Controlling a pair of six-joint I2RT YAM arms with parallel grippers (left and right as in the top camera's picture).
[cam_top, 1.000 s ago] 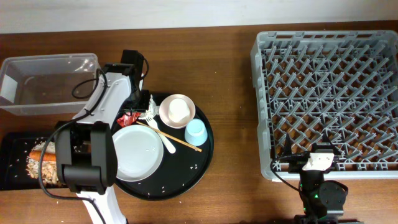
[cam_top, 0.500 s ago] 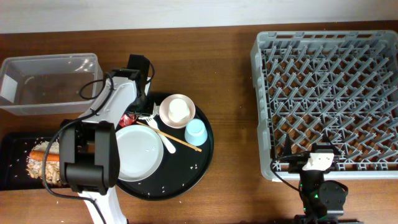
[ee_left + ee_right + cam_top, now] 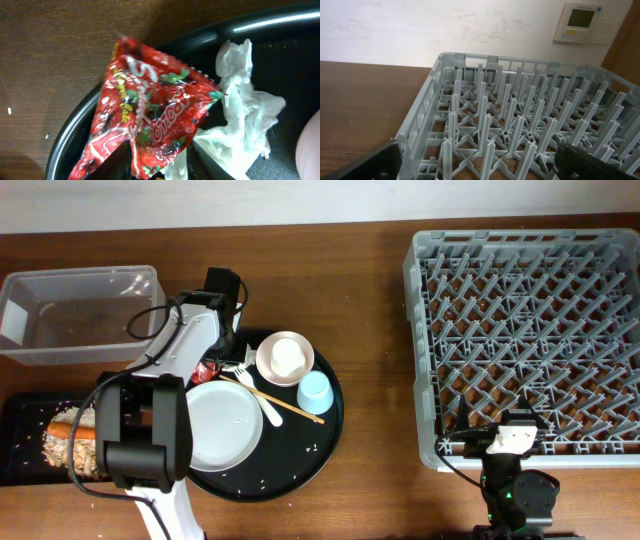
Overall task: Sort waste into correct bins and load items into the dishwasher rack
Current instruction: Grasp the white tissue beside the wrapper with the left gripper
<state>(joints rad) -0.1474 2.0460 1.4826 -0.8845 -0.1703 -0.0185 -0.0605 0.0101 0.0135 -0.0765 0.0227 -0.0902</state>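
In the left wrist view the red snack wrapper (image 3: 150,110) stands up on the round black tray's rim (image 3: 75,135), and its lower corner is between my left gripper's (image 3: 159,164) dark fingers (image 3: 117,162). Crumpled white paper (image 3: 240,115) lies against the wrapper's right side. Seen from overhead, the left gripper (image 3: 216,358) is over the wrapper (image 3: 207,370) at the tray's upper left. My right gripper (image 3: 480,170) is open, facing the grey dishwasher rack (image 3: 520,130) with nothing between its fingers.
The round tray (image 3: 300,465) carries a white plate (image 3: 222,425), a pinkish bowl (image 3: 285,358), a blue cup (image 3: 315,391), chopsticks (image 3: 290,408) and a fork (image 3: 270,412). A clear tub (image 3: 80,315) stands far left. Below it, a black tray (image 3: 25,430) holds rice and a carrot (image 3: 75,430).
My left arm has swung slightly right and toward the tray, bringing the gripper onto the wrapper; its jaws have narrowed a little. The right arm has not moved.
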